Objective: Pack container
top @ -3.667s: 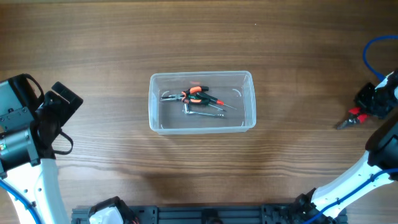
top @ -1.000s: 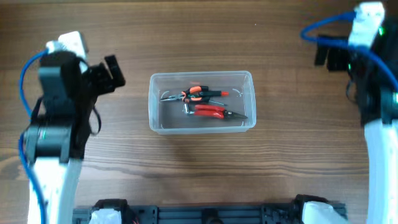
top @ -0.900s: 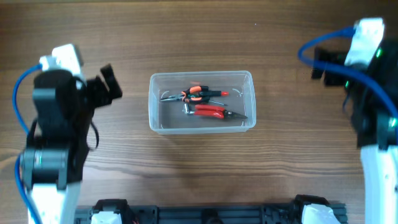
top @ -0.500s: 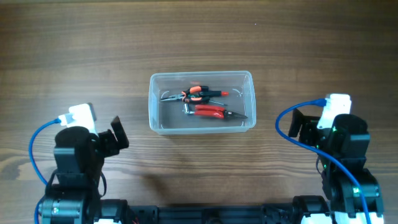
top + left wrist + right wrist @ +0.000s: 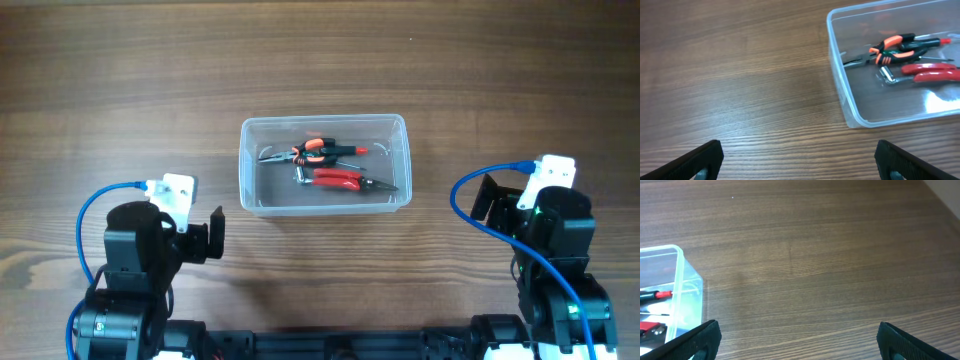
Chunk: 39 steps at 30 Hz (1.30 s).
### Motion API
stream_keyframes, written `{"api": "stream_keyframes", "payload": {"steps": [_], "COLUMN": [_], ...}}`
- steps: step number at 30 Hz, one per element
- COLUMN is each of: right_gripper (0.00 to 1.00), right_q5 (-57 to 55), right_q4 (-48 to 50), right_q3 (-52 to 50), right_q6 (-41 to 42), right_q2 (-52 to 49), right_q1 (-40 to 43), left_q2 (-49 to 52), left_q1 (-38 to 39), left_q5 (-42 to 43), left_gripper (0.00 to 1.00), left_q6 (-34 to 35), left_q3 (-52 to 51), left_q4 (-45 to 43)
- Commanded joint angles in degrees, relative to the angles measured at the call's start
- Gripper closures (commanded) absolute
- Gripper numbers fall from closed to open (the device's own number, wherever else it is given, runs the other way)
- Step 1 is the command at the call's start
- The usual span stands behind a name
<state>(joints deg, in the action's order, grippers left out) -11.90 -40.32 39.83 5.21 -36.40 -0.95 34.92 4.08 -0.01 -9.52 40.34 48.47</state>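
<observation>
Sitting mid-frame in the overhead view on the bench [image 5: 320,60]: container [image 5: 324,207], carrying red pliers [image 5: 345,181] and orange pliers [image 5: 312,150]; hovering at lower left, left hand [image 5: 212,238], fingers gaping wide, gripping nothing; hovering at lower right, right hand [image 5: 484,200], equally wide, empty.

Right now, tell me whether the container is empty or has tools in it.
Not empty. The container holds red-handled pliers and orange-and-black pliers, both lying on its floor.
</observation>
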Motion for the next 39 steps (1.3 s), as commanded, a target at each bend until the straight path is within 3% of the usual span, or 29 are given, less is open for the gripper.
{"api": "stream_keyframes", "payload": {"steps": [1, 17, 21, 27, 29, 35, 39], "right_gripper": [0.00, 0.00, 0.00, 0.00, 0.00, 0.00, 0.00], "right_q5": [-1.4, -1.4, -1.4, 5.5, 5.6, 9.4, 8.8], "right_q4": [-0.1, 0.0, -0.6, -3.5, 0.8, 31.9, 44.5], "right_q3": [-0.1, -0.1, -0.1, -3.4, -8.6, -26.5, -35.4], "right_q6": [1.2, 1.2, 0.8, 0.7, 0.5, -4.9, -6.9], "right_q2": [0.1, -1.6, 7.8, 31.9, 36.5, 35.6, 35.9], "right_q1": [-0.2, -0.4, -0.6, -0.8, -0.7, -0.7, 0.1], "left_q2": [0.0, 0.0, 0.0, 0.0, 0.0, 0.0, 0.0], "left_q1": [0.3, 0.3, 0.3, 0.3, 0.3, 0.3, 0.3], "left_q5": [2.1, 2.1, 2.1, 2.1, 2.1, 2.1, 2.1], "left_gripper": [0.00, 0.00, 0.00, 0.00, 0.00, 0.00, 0.00], "left_q6": [-2.5, -2.5, -2.5, -2.5, -2.5, -2.5, -2.5], "left_q3": [-0.4, -0.4, -0.4, -0.4, -0.4, -0.4, -0.4], "left_q4": [-0.2, -0.1, -0.1, -0.1, -0.1, -0.1, -0.1]}}
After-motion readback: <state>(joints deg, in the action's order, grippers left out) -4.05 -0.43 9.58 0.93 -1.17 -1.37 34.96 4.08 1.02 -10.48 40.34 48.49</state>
